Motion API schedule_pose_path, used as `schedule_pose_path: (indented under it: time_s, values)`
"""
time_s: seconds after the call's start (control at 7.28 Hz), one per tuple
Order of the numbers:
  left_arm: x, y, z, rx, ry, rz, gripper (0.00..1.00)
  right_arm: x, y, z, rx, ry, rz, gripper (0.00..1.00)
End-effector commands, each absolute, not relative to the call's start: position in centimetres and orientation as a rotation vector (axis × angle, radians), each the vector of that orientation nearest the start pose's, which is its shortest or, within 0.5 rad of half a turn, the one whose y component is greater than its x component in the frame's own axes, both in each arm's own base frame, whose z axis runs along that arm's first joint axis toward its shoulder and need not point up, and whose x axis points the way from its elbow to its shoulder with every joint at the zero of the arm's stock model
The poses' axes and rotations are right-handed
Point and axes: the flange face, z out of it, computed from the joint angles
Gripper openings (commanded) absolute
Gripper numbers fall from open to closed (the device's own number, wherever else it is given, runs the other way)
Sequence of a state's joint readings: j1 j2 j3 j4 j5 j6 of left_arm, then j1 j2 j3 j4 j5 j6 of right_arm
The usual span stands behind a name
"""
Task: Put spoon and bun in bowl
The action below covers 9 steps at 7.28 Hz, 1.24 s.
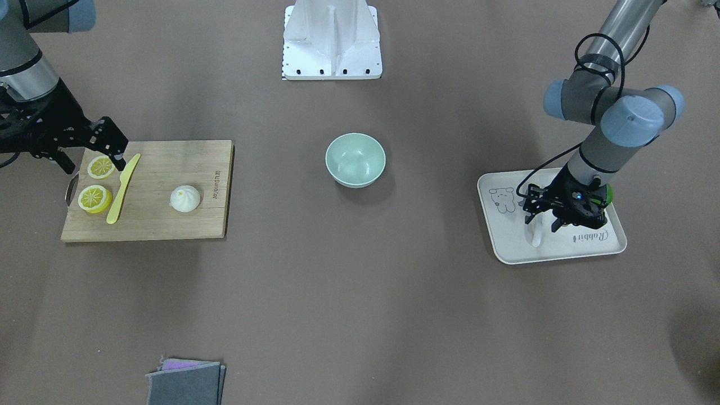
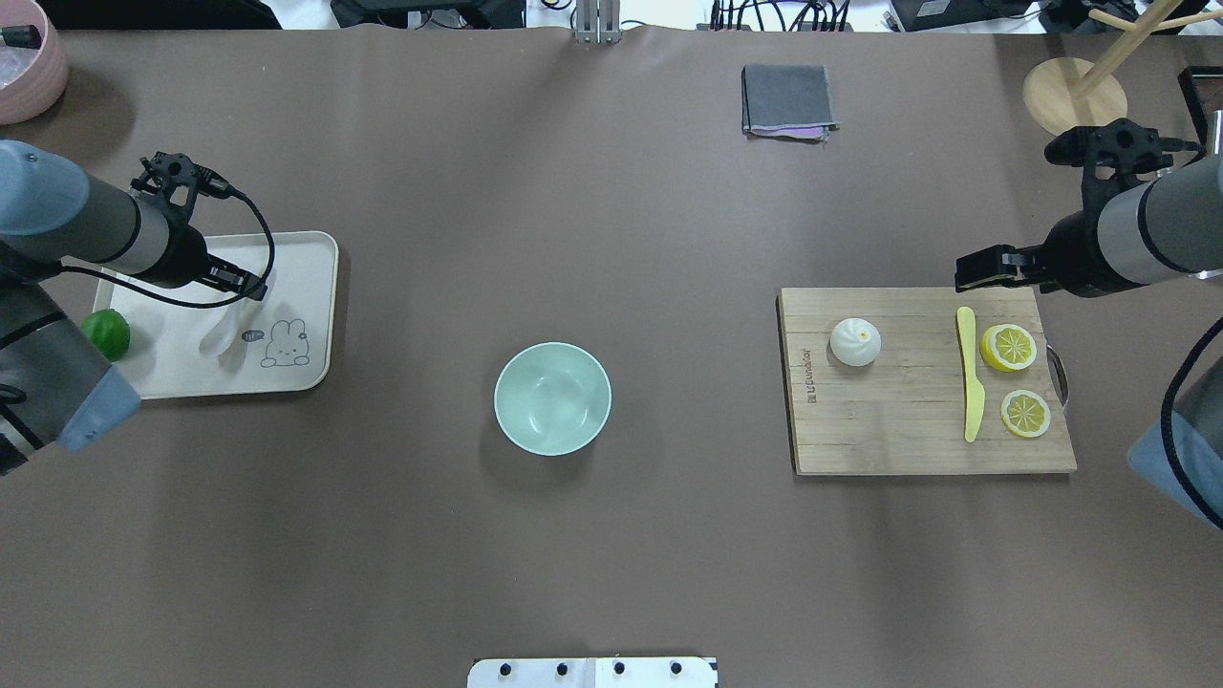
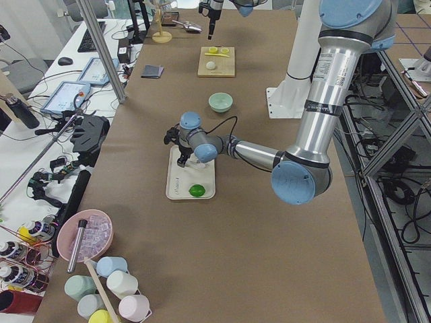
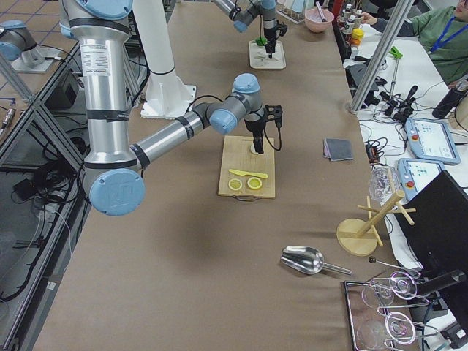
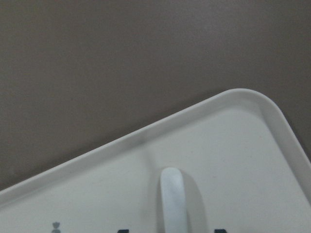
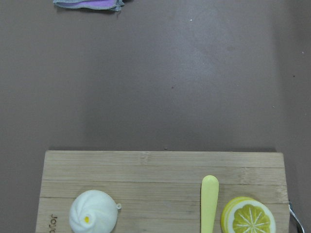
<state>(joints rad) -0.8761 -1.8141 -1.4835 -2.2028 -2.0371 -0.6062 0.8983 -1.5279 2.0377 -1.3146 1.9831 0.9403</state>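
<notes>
The white spoon [image 1: 536, 235] lies on the cream tray [image 1: 562, 256], its handle end in the left wrist view [image 5: 171, 194]. My left gripper [image 1: 541, 222] is low over the spoon, open, with a dark fingertip on each side of the handle. The white bun [image 1: 185, 198] sits on the wooden board [image 1: 169, 225] and shows in the right wrist view [image 6: 94, 217]. My right gripper [image 1: 93, 164] is open and empty above the board's back edge, near the knife tip and apart from the bun. The mint-green bowl [image 1: 355, 160] stands empty at the table's middle.
A yellow knife [image 1: 122, 188] and two lemon slices [image 1: 94, 198] lie on the board beside the bun. A green lime [image 2: 105, 333] sits on the tray under my left arm. A folded grey cloth [image 2: 788, 100] and a wooden stand [image 2: 1075, 96] are at the far side.
</notes>
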Motion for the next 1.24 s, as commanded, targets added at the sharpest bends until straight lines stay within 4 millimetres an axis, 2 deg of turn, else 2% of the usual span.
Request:
schedule_pose_path:
  time_s: [0.0,0.55,0.69,0.96,1.1]
  values:
    - [33.3,-53.6,50.7,0.357,0.816,0.292,0.52,-23.6,-44.6,39.3,0.241,-0.814,0.094,1.0]
    - [33.2,-53.5,51.3,0.35,0.808,0.298,0.46,-23.7,-44.5,39.3,0.238,-0.813,0.093,1.0]
    - [33.2,-53.5,51.3,0.35,0.808,0.296,0.4,-23.7,-44.5,39.3,0.238,-0.813,0.093,1.0]
    - [33.3,-53.5,51.0,0.353,0.816,0.298,0.14,-23.7,-44.5,39.3,0.238,-0.813,0.093,1.0]
    - [33.2,-53.4,50.2,0.36,0.83,0.303,0.0,-23.7,-44.5,39.3,0.238,-0.813,0.093,1.0]
